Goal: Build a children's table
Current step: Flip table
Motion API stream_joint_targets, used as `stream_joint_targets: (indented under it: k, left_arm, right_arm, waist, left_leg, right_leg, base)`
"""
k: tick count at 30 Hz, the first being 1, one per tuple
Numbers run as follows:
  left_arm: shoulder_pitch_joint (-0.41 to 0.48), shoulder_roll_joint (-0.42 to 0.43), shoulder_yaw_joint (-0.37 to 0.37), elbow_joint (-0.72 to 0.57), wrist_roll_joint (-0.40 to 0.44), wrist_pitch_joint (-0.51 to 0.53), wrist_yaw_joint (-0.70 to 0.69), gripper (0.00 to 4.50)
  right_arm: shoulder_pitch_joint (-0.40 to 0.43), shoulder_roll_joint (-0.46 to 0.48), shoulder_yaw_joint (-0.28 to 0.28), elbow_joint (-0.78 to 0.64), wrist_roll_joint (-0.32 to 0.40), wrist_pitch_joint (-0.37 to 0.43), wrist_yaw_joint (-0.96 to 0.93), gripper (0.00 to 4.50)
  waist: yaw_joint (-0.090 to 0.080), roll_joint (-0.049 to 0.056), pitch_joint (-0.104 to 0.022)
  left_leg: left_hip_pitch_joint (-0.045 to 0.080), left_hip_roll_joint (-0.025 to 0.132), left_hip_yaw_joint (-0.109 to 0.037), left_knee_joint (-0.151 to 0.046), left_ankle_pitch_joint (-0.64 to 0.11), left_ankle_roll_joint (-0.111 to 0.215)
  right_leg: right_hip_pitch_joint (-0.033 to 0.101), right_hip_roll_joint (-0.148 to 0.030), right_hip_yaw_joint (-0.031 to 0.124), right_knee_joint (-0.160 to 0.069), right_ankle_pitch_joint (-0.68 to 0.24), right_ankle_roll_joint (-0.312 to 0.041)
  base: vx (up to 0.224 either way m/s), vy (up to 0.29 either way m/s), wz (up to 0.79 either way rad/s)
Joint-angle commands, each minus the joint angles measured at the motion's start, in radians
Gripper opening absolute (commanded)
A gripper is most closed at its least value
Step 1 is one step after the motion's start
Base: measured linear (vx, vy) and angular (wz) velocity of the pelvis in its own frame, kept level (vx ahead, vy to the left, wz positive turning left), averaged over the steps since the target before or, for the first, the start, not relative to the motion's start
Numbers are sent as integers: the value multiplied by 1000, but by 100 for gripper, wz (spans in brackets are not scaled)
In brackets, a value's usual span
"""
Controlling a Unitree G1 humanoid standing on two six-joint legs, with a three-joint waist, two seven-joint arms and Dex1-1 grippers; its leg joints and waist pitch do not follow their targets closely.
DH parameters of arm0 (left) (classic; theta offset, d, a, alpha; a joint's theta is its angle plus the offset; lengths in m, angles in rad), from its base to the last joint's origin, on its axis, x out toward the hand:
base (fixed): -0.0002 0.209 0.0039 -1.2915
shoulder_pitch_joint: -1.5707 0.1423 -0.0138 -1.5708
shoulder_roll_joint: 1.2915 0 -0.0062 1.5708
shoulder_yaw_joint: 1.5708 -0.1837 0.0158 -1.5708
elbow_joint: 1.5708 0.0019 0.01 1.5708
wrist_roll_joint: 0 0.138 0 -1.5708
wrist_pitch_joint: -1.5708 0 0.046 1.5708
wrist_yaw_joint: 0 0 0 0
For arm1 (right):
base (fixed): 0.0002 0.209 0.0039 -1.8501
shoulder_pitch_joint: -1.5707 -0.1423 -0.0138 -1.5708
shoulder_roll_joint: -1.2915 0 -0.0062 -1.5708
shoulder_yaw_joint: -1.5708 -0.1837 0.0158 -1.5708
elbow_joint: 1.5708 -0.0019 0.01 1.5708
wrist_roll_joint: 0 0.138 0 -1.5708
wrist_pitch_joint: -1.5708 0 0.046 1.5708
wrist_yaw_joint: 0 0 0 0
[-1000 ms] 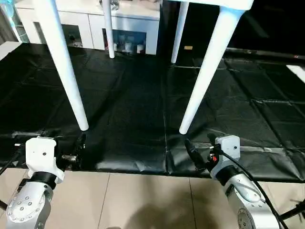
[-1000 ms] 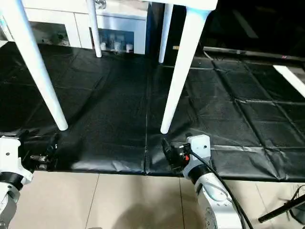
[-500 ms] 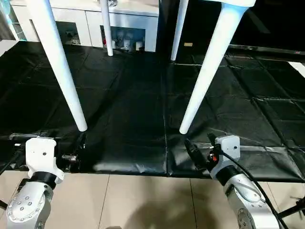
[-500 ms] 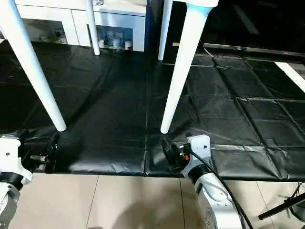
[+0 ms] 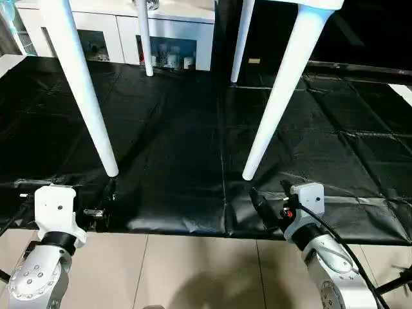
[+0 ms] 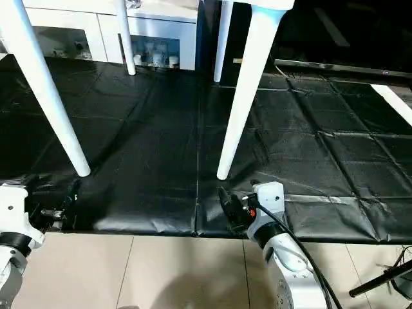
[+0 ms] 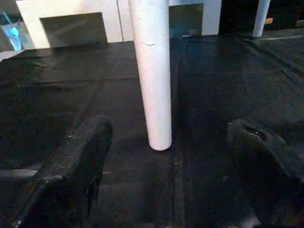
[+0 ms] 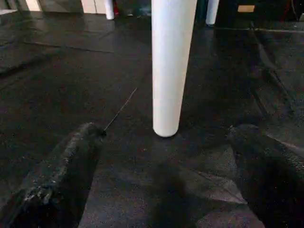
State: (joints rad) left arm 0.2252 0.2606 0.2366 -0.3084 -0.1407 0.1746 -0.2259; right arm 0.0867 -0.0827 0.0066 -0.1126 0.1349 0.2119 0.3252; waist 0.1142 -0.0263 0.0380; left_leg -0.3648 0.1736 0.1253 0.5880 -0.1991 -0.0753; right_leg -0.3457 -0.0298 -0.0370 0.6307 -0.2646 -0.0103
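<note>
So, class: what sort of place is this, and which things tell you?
Probably an indoor room set up as a test area: a black sheet over a work table, pale floor tiles below, a white glass-door cabinet behind, and the white table standing.

Soft overhead light; wrist views slightly blurred

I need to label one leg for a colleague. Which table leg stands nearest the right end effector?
Start at the black mat where the white children's table stands. The leg foots nearest the right end effector, leaning most of the four.
</note>
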Motion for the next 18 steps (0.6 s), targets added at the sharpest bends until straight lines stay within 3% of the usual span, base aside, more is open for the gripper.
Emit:
stream_joint_targets:
  k: [1,18]
  left_arm:
    - [-5,-1,-8,4,4,-4,-3,432]
    - [-5,-1,-8,4,4,-4,-3,432]
  right_arm:
    - [4,-4,-8,3,5,-1,-3,450]
    - [4,-4,-8,3,5,-1,-3,450]
  waist:
    - [1,14,-32]
    - [1,15,-33]
  left_leg:
    - [10,55,-12,-82,-188,-5]
    - [10,55,-12,-80,-179,-3]
  right_leg:
    - [21,-100,53,-76,56,-101]
    - [21,-99,52,-74,69,-104]
  base:
    - [0,0,0]
    - [0,0,0]
